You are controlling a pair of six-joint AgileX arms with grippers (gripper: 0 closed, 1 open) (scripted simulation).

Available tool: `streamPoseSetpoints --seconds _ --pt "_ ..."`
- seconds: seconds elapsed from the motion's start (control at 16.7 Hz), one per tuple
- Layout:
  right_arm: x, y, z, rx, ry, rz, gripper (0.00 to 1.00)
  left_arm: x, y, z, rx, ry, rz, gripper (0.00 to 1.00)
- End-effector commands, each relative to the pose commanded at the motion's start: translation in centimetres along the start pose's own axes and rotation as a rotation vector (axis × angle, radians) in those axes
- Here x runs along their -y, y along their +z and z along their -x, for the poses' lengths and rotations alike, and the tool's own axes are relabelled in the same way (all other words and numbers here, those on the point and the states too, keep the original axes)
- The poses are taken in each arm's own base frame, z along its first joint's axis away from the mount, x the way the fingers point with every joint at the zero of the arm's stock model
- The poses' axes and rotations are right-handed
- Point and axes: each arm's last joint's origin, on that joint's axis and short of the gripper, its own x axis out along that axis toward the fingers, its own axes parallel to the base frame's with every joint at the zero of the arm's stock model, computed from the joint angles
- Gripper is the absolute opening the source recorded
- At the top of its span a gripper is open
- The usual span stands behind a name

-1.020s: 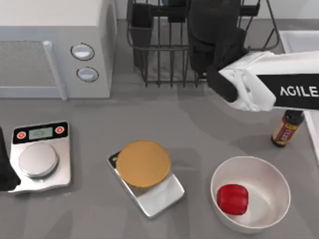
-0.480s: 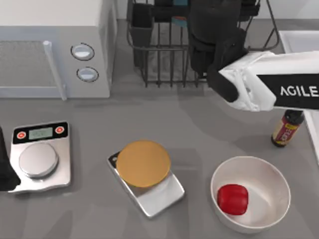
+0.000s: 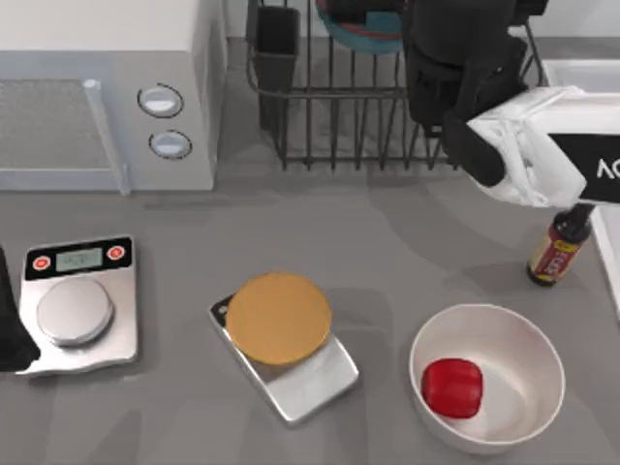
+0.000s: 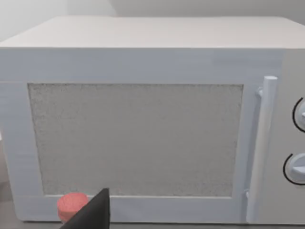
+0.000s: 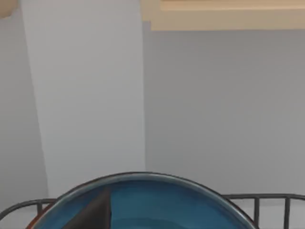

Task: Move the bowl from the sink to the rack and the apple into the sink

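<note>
The right gripper [image 3: 455,44] hangs over the rack [image 3: 329,107] at the table's far edge; whether its jaws are released or clenched cannot be told. The bowl [image 3: 363,29] sits in the rack just left of it, its blue inside and rim [image 5: 143,200] close below the wrist camera. The apple [image 3: 452,387] lies in a white bowl [image 3: 528,368] near the front right, a small bottle [image 3: 557,247] beyond it. The left arm [image 3: 10,329] stays parked at the left edge, facing the microwave [image 4: 143,119].
</note>
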Motion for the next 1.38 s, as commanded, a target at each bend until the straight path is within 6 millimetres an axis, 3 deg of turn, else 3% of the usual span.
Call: streamPoseSetpoints --seconds 0.18,0.36,0.54,0.66,0.84,1.02,1.2,1.38 --pt "4.5 2.9 1.5 0.007 -0.029 -0.005 1.0 0.0 0.0 0.0 0.0 0.0 0.0 1.0" --pt "9.8 5.7 4.8 0.017 -0.046 -0.008 1.0 0.0 0.0 0.0 0.0 0.0 0.0 1.0" --pt "15.3 7.9 10.1 0.052 -0.052 -0.014 1.0 0.0 0.0 0.0 0.0 0.0 0.0 1.0" --pt "18.5 8.2 14.5 0.089 -0.05 -0.017 1.0 0.0 0.0 0.0 0.0 0.0 0.0 1.0" --pt "22.0 6.1 20.7 0.126 -0.039 -0.011 1.0 0.0 0.0 0.0 0.0 0.0 0.0 1.0" --pt "23.7 1.6 24.5 0.116 -0.019 0.003 1.0 0.0 0.0 0.0 0.0 0.0 0.0 1.0" --pt "24.4 -3.4 26.0 0.059 0.009 0.012 1.0 0.0 0.0 0.0 0.0 0.0 0.0 1.0" --pt "24.7 -6.8 26.3 0.003 0.033 0.012 1.0 0.0 0.0 0.0 0.0 0.0 0.0 1.0"
